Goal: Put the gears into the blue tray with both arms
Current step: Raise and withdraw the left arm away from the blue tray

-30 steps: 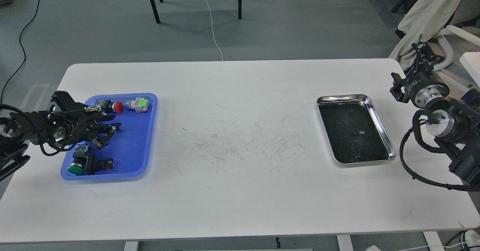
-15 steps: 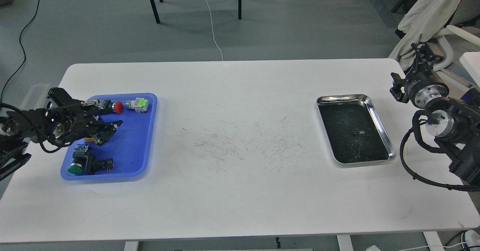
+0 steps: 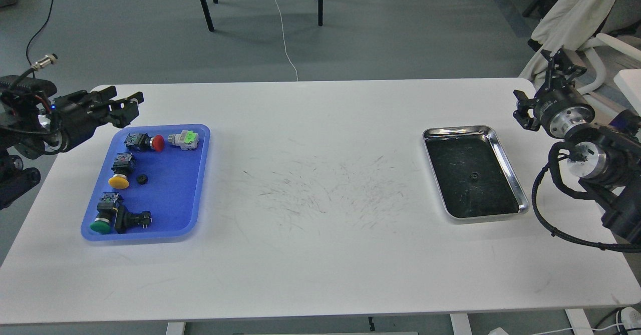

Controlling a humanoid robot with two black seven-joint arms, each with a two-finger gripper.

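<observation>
The blue tray (image 3: 173,200) lies at the table's left end. One tiny black gear (image 3: 142,179) rests inside it, near the yellow-capped switch (image 3: 120,180). A second gear (image 3: 473,176) sits in the middle of the steel tray (image 3: 521,195) on the right. My left gripper (image 3: 122,102) hovers above the tray's far-left corner, open and holding nothing. My right gripper (image 3: 560,63) is raised off the table's right edge, beyond the steel tray. It looks large and dark, and its open fingers can be told apart.
The blue tray also holds a red-capped switch (image 3: 150,142), a grey and green part (image 3: 184,139), and a green-capped switch (image 3: 105,220) beside a black body (image 3: 132,219). A white cloth hangs over a chair (image 3: 571,19) at the far right.
My left gripper rose from low over the blue tray and pulled back to the far left. A gear and the yellow switch now show where it was. The right arm shifted slightly up and left.
</observation>
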